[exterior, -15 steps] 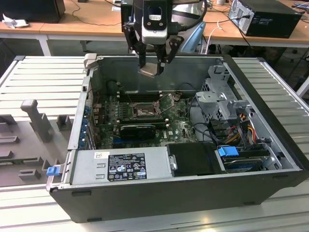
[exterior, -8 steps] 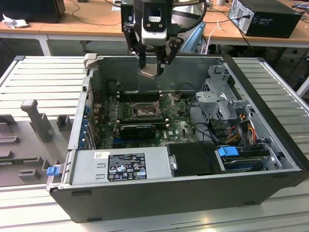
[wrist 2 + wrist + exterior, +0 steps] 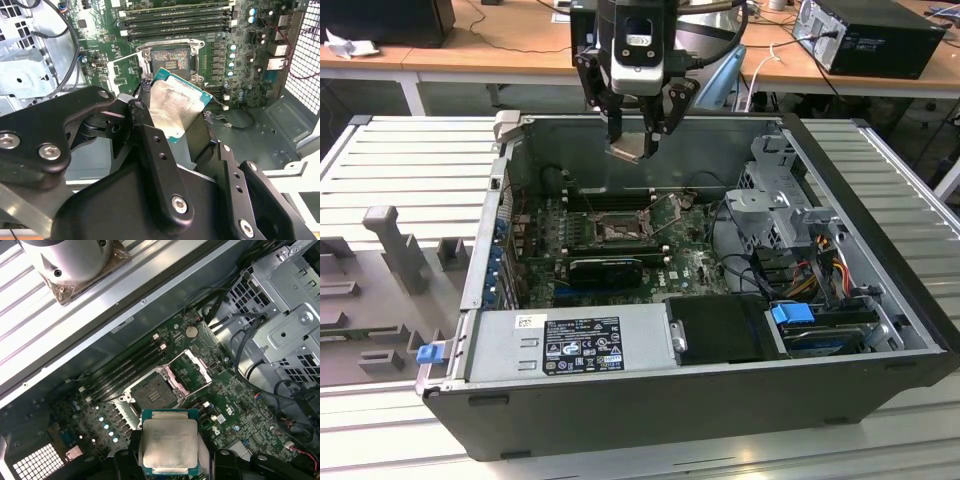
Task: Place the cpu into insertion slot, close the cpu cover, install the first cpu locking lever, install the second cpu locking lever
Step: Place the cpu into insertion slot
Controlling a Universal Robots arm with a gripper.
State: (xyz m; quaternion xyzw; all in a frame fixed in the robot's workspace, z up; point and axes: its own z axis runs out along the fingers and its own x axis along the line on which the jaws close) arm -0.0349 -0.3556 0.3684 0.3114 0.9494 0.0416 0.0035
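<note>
Your gripper [image 3: 638, 140] hangs above the open computer case [image 3: 650, 400], which lies on its side on the slatted table [image 3: 410, 150]. Its fingers [image 3: 145, 112] are clamped on two opposite edges of the cpu [image 3: 628, 150], so the chip is gripped in the air, well clear of the green board [image 3: 690, 265] below. In both wrist views the cpu [image 3: 175, 107] [image 3: 169, 442] shows its silver-grey metal top, and in the exterior view it hangs tilted, not level.

The insertion slot [image 3: 154, 391] sits on the board just beside the long black memory slots [image 3: 130, 365], on the half of the board nearer the case's far wall in the exterior view. The slot is uncovered and you can see its dark square bed. The cpu cover [image 3: 192, 367] stands swung open off one edge of the slot. A long black card [image 3: 605, 268] stands on the board just on the near side of the slot.
</note>
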